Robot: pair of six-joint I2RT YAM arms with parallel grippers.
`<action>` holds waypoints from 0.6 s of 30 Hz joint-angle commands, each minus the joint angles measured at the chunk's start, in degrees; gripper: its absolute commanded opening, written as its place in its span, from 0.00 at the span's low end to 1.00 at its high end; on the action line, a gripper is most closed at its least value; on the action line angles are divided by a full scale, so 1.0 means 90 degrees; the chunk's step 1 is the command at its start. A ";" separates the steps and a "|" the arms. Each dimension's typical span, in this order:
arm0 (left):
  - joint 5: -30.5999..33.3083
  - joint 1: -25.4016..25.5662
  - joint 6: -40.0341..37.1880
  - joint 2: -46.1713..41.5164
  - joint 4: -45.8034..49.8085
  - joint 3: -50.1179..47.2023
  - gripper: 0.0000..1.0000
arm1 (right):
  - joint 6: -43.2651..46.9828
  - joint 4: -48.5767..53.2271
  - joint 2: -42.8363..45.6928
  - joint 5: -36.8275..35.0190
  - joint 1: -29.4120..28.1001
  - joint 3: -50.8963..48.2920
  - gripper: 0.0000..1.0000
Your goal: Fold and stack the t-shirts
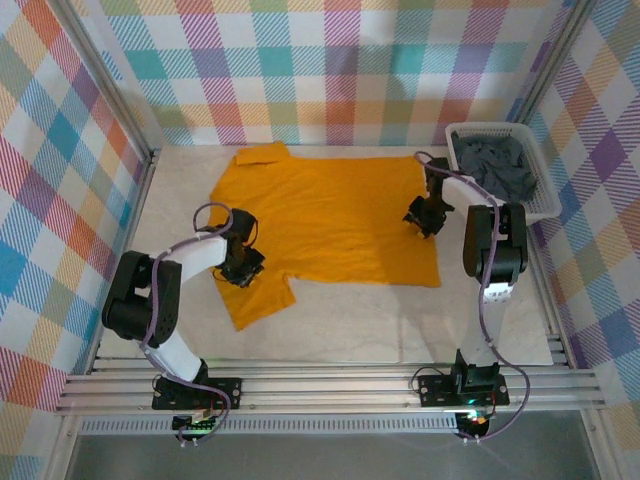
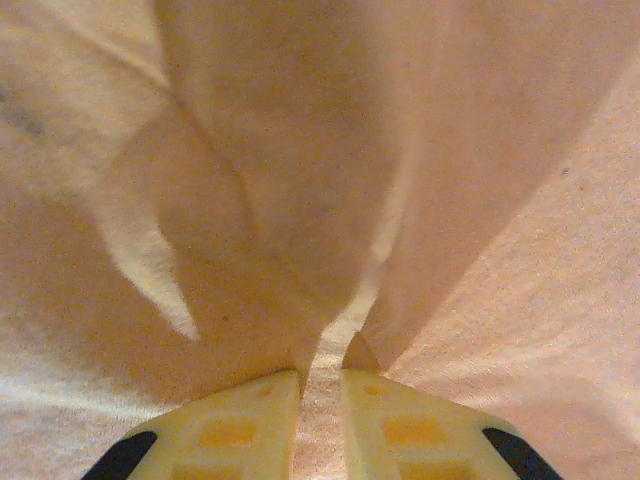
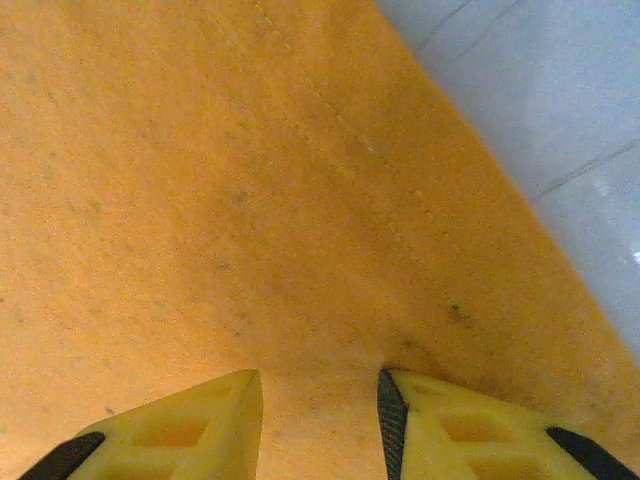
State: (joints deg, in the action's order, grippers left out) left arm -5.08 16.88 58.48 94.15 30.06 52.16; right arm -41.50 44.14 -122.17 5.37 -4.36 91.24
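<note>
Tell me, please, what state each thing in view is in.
orange tee: spread flat, unfolded.
basket: upright, in the far right corner.
grey tees: crumpled inside the basket.
left pincer: slightly open at a raised fold of the orange tee.
right pincer: open, fingers down on the orange tee near its edge.

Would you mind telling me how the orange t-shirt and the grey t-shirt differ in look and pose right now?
Colour: the orange t-shirt is bright orange-yellow; the grey t-shirt is dark slate.
Pose: the orange one lies spread nearly flat; the grey one is crumpled.
Place: the orange one is on the table, the grey one inside the white basket.
Both are plain cloth, not yet folded.
</note>
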 commanded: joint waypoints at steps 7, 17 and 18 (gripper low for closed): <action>0.0654 0.0071 -0.0152 -0.1279 0.1196 0.0108 0.48 | 0.0689 0.0276 0.0594 -0.0184 -0.0399 0.0149 0.47; 0.0308 0.0124 0.0544 -0.3309 0.2552 -0.1483 0.45 | 0.0252 -0.0235 0.3210 0.0420 -0.0426 -0.2419 0.54; 0.0402 0.0045 0.0525 -0.3491 0.2750 -0.1476 0.45 | 0.0305 -0.0256 0.3418 0.0540 -0.0424 -0.2653 0.54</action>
State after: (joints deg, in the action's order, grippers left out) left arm -1.04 17.80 61.52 65.73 47.83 40.53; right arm -38.20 41.98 -94.35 6.63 -8.51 72.60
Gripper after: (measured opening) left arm 0.450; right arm 0.538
